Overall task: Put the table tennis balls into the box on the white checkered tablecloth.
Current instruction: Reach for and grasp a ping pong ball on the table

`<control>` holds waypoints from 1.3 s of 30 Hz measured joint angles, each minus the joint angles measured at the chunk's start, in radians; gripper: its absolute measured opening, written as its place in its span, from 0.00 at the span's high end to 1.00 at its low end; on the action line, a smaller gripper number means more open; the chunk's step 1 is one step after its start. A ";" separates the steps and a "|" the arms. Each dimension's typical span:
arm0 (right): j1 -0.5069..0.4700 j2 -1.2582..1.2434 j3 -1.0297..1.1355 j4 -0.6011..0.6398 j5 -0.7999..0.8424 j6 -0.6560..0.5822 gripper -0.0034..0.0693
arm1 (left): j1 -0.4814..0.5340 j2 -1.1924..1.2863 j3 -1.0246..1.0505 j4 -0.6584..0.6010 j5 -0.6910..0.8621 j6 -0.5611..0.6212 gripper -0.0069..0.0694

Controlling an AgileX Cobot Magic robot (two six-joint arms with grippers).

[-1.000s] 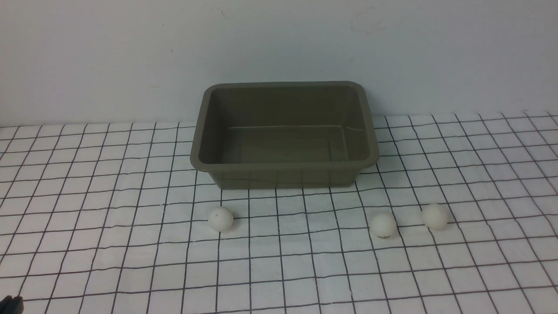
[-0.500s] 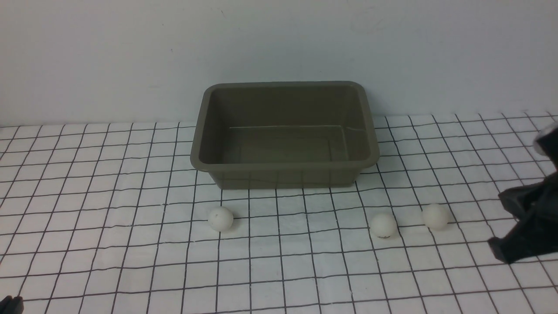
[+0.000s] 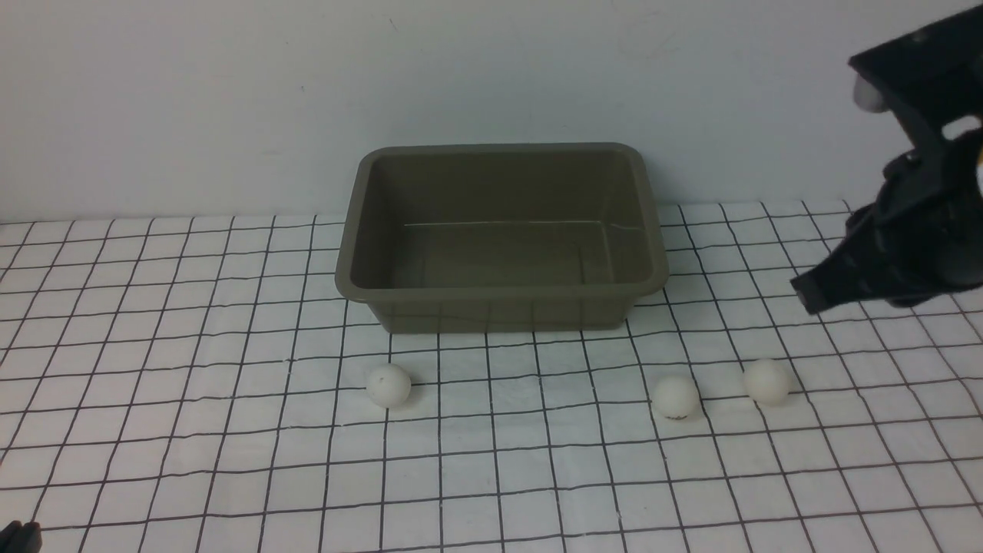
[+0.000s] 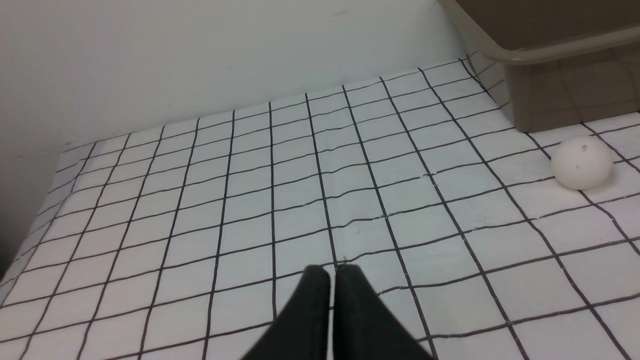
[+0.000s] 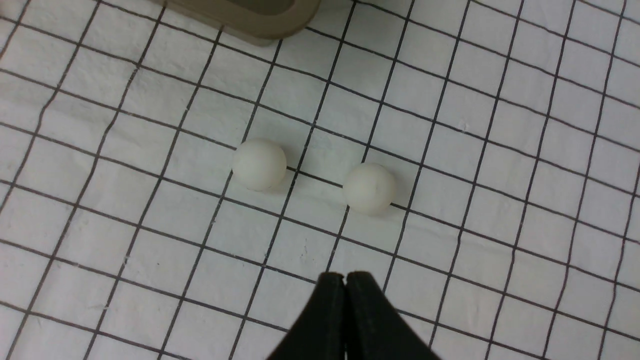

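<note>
- Three balls point(image 3: 675, 396) lie on the cloth point(image 3: 192, 346) before the empty box point(image 3: 499, 292).
- Both jaws are pressed together, empty; the right ones hang above the two right-hand balls.
- Likely step: first reach. Next, spread the right jaws and lower around one ball.

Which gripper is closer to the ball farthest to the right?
Right. The right gripper hangs in the air just right of that ball; the left gripper sits low at the near left, far from it.
</note>
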 joint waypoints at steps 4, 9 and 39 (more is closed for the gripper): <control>0.000 0.104 -0.094 -0.013 0.057 -0.033 0.98 | 0.000 0.000 0.000 0.000 0.000 0.000 0.91; 0.000 0.208 -0.130 -0.026 0.048 -0.069 0.95 | 0.000 0.000 0.000 0.000 0.000 0.000 0.91; -0.321 0.547 -0.138 0.342 -0.103 -0.261 0.45 | 0.000 0.000 0.000 0.000 0.000 0.000 0.91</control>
